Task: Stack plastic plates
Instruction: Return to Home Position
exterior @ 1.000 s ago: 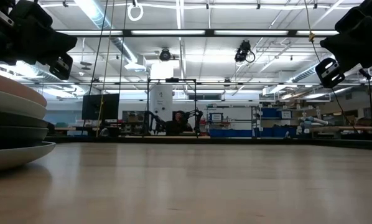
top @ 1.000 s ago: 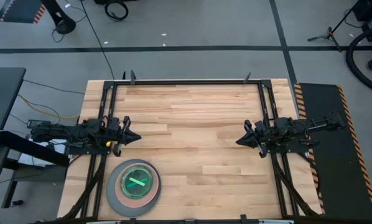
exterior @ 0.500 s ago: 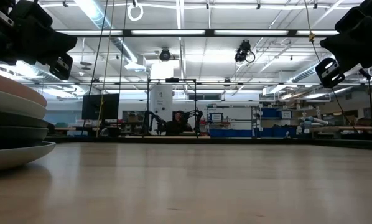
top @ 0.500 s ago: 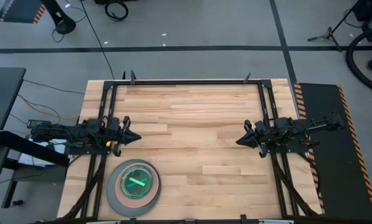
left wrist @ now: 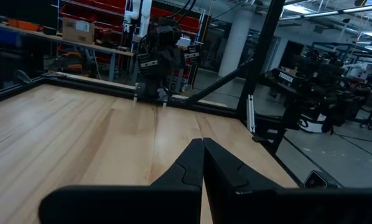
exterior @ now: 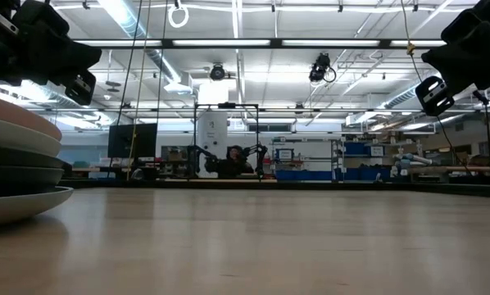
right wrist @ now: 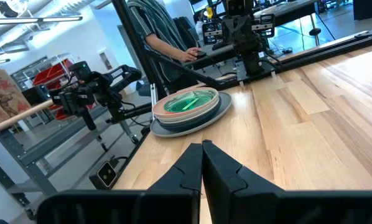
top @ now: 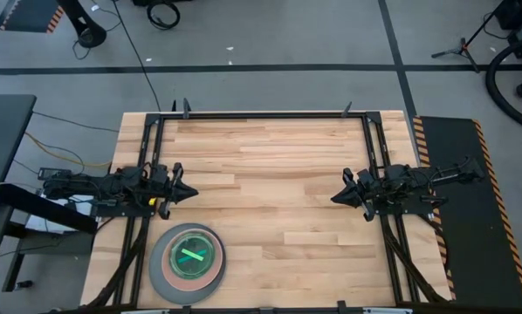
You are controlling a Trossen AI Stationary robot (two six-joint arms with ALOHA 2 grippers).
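Note:
The plastic plates (top: pixel 188 262) stand in one stack at the table's near left: a wide grey plate at the bottom rests on the wood, smaller ones above it, a green plate with crossed teal and lime green strips on top. The stack also shows in the right wrist view (right wrist: pixel 189 107) and at the left edge of the low view (exterior: pixel 20 168). My left gripper (top: pixel 195 193) is shut, held level above the table's left side, apart from the stack. My right gripper (top: pixel 333 198) is shut, level above the right side, holding nothing.
A black metal frame (top: pixel 270 114) runs along the table's far edge and down both sides. A person (right wrist: pixel 164 34) stands beyond the table's left side. Bare wood (top: pixel 270 201) lies between the two grippers.

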